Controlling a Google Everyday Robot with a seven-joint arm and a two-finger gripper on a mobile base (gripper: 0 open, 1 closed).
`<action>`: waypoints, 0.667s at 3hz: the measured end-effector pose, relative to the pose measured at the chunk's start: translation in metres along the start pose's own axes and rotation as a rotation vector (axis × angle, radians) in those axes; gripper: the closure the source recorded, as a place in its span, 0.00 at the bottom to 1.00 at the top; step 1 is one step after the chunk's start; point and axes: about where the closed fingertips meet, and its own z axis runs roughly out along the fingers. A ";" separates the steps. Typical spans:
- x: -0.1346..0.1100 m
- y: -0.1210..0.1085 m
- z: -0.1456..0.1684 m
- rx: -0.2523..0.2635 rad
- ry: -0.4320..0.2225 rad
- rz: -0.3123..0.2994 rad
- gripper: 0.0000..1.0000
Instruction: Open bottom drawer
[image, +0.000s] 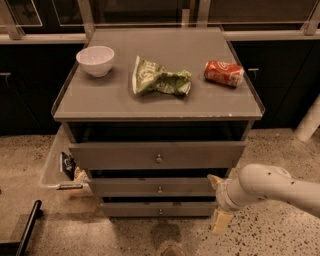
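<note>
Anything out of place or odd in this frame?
The red can lies on its side on the cabinet top, and the green bag beside it is crumpled. Nothing looks spilled. The gripper is open, at the right end of the bottom drawer, away from its centre knob.

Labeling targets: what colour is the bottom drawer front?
Bottom drawer is grey, best in the camera view; pincer at its right end.

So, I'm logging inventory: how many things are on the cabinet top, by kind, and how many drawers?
White bowl: 1
Green chip bag: 1
Red soda can: 1
Drawers: 3 (top drawer, middle drawer, bottom drawer)
Total: 6
The gripper, open, hangs right of the lower drawers.
</note>
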 end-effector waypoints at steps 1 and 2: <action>-0.002 0.009 0.038 -0.004 -0.032 -0.035 0.00; 0.002 0.018 0.076 -0.008 -0.066 -0.070 0.00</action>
